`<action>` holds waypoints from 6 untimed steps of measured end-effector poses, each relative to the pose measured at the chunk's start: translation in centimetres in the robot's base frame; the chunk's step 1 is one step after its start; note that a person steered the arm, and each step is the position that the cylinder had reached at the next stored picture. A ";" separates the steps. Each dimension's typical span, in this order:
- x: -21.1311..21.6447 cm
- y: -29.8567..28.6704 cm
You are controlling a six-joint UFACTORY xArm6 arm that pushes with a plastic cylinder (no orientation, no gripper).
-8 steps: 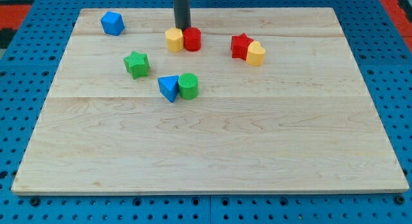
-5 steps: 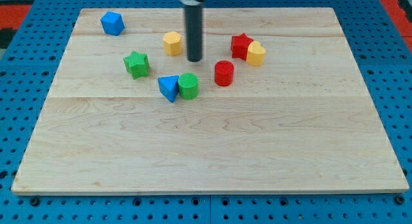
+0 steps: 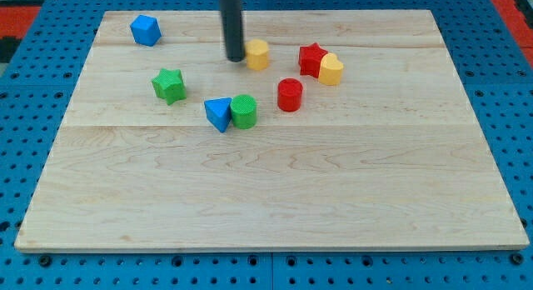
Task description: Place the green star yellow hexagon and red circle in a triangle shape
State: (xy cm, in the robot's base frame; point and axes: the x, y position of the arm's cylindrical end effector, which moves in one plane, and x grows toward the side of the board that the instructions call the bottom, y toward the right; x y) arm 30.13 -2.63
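Note:
The green star [image 3: 169, 85] lies at the board's left middle. The yellow hexagon [image 3: 257, 53] lies near the top centre. The red circle [image 3: 289, 95], a short cylinder, stands to the lower right of the hexagon. My tip [image 3: 235, 57] rests on the board just left of the yellow hexagon, touching or nearly touching it. The star is well to the tip's lower left.
A blue block [image 3: 145, 30] sits at the top left. A blue triangle [image 3: 218, 113] and a green cylinder [image 3: 244, 112] touch each other at the centre. A red star [image 3: 311, 59] and a yellow heart [image 3: 331, 69] touch at the upper right.
The red circle was pushed away from the yellow hexagon, down and to the right. The hexagon then slid right, and the green star shifted slightly left. My tip moved to the hexagon's left side.

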 end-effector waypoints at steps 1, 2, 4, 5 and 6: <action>3.7 2.1; 7.5 2.0; 15.1 5.2; 18.1 0.3; 15.3 -0.2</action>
State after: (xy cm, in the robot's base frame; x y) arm 45.46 -2.83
